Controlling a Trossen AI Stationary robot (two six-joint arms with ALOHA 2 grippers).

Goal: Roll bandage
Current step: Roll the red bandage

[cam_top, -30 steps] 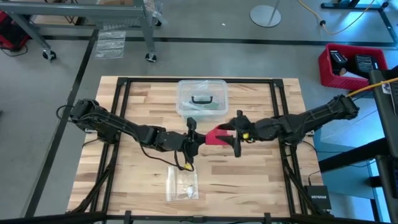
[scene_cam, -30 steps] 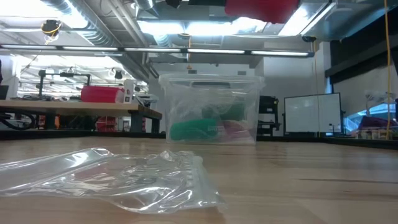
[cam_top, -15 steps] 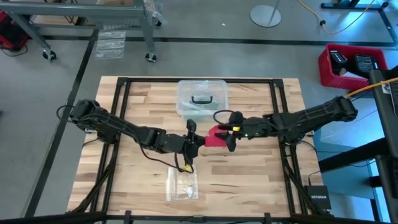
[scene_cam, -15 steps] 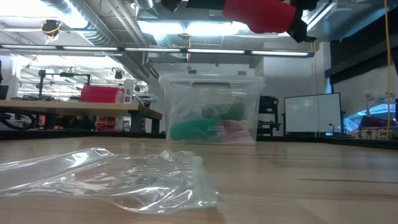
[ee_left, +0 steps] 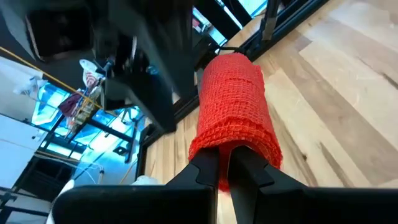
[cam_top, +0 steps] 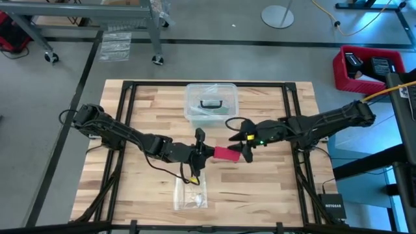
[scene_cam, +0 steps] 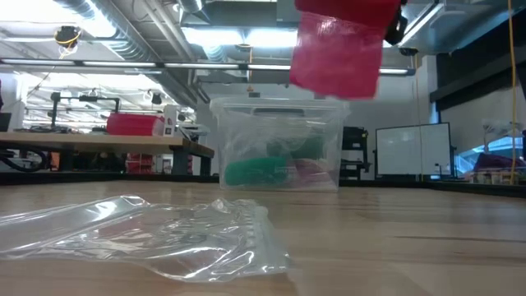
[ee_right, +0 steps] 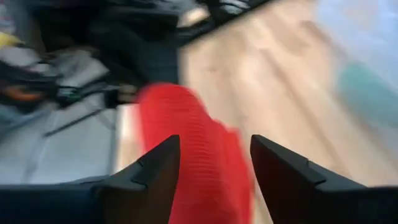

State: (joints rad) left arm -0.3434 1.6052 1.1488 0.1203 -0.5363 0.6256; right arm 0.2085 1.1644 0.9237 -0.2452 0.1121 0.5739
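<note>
The red bandage (cam_top: 226, 155) hangs in the air above mid-table, between my two grippers. In the low view it hangs down as a flat flap (scene_cam: 337, 57). My left gripper (cam_top: 201, 151) is shut on its left end. My right gripper (cam_top: 246, 149) is at its right end. In the right wrist view its two fingers stand apart with the red fabric (ee_right: 205, 155) running between them. My left gripper pinches the bandage's near end (ee_left: 225, 152) between its two shut fingers. It comes level from the table's left, along the strip. The bandage is lifted clear of the table and reaches away toward the other gripper. My right gripper has the bandage between its open fingers (ee_right: 163, 167); I cannot tell whether it touches it.
A clear plastic box with a black handle (cam_top: 210, 104) stands just beyond the grippers; the low view shows green and red things inside it (scene_cam: 278, 168). A small clear plastic bag (cam_top: 190, 193) lies on the table near the front edge, below the left gripper.
My right gripper has turned at the bandage's right end and shifted slightly. The bandage was bunched and slanting toward the far side. It now lies level between the grippers, and a flat flap of it has dropped lower in the low view.
</note>
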